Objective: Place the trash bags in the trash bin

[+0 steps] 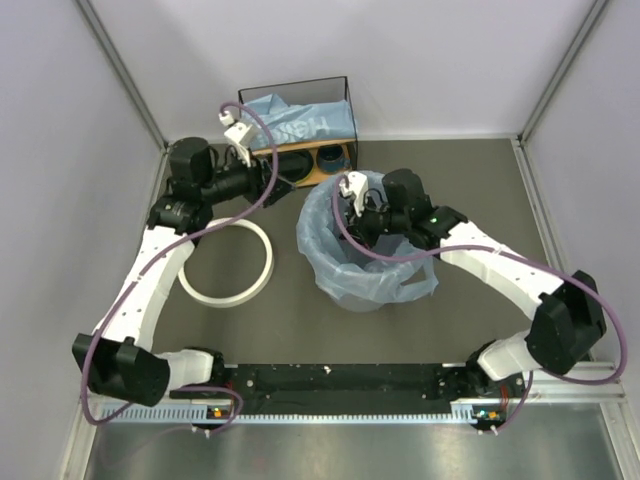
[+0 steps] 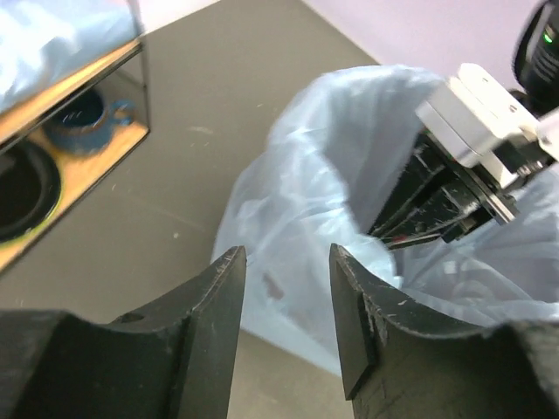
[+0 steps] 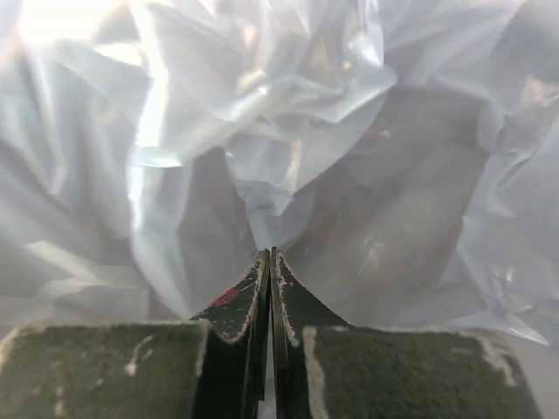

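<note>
A light-blue trash bag [image 1: 330, 225] lines the trash bin [image 1: 372, 292] at the table's middle and drapes over its wall, so the bin shows only as a shape under the film. My right gripper [image 1: 356, 212] reaches down inside it, shut, with a fold of the film [image 3: 262, 196] running into its tips [image 3: 270, 253]. My left gripper [image 1: 283, 180] hovers just left of the bin, open, nothing between its fingers [image 2: 229, 288]; the bag [image 2: 314, 175] lies ahead of it. Another trash bag [image 1: 300, 122] lies on the shelf.
The bin's white ring [image 1: 226, 262] lies flat on the table to the left. The black-framed wooden shelf [image 1: 345, 100] stands at the back with a blue cup [image 2: 83, 122] and a dark bowl [image 2: 17, 188] inside. Grey walls close in both sides.
</note>
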Action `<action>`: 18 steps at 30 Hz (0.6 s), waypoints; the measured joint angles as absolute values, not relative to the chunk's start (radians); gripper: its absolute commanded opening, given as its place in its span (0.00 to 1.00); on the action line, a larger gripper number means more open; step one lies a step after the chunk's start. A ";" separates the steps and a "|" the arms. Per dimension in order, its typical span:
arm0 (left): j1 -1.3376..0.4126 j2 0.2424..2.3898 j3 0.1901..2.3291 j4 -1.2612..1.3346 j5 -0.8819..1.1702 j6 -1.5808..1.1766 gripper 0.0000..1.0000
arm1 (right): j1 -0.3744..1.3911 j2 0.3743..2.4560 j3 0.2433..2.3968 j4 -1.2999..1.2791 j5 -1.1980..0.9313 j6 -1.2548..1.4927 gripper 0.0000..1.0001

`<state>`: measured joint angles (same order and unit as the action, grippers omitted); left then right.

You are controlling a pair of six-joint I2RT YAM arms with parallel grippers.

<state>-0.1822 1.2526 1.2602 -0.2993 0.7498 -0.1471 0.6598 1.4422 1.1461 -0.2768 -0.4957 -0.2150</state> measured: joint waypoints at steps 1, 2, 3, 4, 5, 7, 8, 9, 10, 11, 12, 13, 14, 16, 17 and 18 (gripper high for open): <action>-0.205 1.253 1.274 -0.303 0.751 -0.128 0.47 | 0.659 1.428 1.148 -0.276 -0.500 -0.210 0.00; -0.240 1.252 1.288 -0.312 0.744 -0.098 0.46 | 0.659 1.416 1.150 -0.277 -0.503 -0.206 0.00; -0.274 1.252 1.299 -0.319 0.739 -0.070 0.45 | 0.659 1.403 1.158 -0.279 -0.503 -0.200 0.02; -0.300 1.252 1.302 -0.325 0.733 -0.047 0.45 | 0.658 1.392 1.169 -0.278 -0.503 -0.196 0.04; -0.342 1.252 1.305 -0.342 0.714 -0.012 0.45 | 0.656 1.380 1.184 -0.278 -0.503 -0.187 0.06; -0.393 1.254 1.307 -0.384 0.685 0.041 0.43 | 0.648 1.359 1.214 -0.281 -0.503 -0.177 0.11; -0.418 1.256 1.308 -0.409 0.664 0.072 0.43 | 0.637 1.349 1.233 -0.283 -0.505 -0.168 0.13; -0.442 1.260 1.308 -0.433 0.645 0.102 0.43 | 0.625 1.338 1.253 -0.286 -0.506 -0.160 0.19; -0.464 1.265 1.308 -0.457 0.624 0.135 0.43 | 0.608 1.329 1.275 -0.293 -0.506 -0.152 0.21; -0.484 1.269 1.308 -0.476 0.606 0.162 0.43 | 0.587 1.323 1.297 -0.303 -0.507 -0.144 0.24; -0.508 1.275 1.308 -0.503 0.587 0.195 0.44 | 0.565 1.319 1.320 -0.315 -0.507 -0.137 0.33; -0.522 1.279 1.308 -0.519 0.579 0.217 0.47 | 0.548 1.317 1.336 -0.326 -0.506 -0.135 0.38; -0.540 1.282 1.308 -0.530 0.570 0.244 0.50 | 0.524 1.315 1.353 -0.342 -0.505 -0.131 0.42; -0.566 1.282 1.318 -0.564 0.558 0.294 0.56 | 0.479 1.314 1.375 -0.379 -0.502 -0.128 0.52; -0.575 1.285 1.338 -0.596 0.557 0.320 0.61 | 0.461 1.314 1.381 -0.400 -0.501 -0.129 0.56; -0.579 1.286 1.352 -0.611 0.556 0.337 0.63 | 0.441 1.314 1.386 -0.424 -0.497 -0.134 0.61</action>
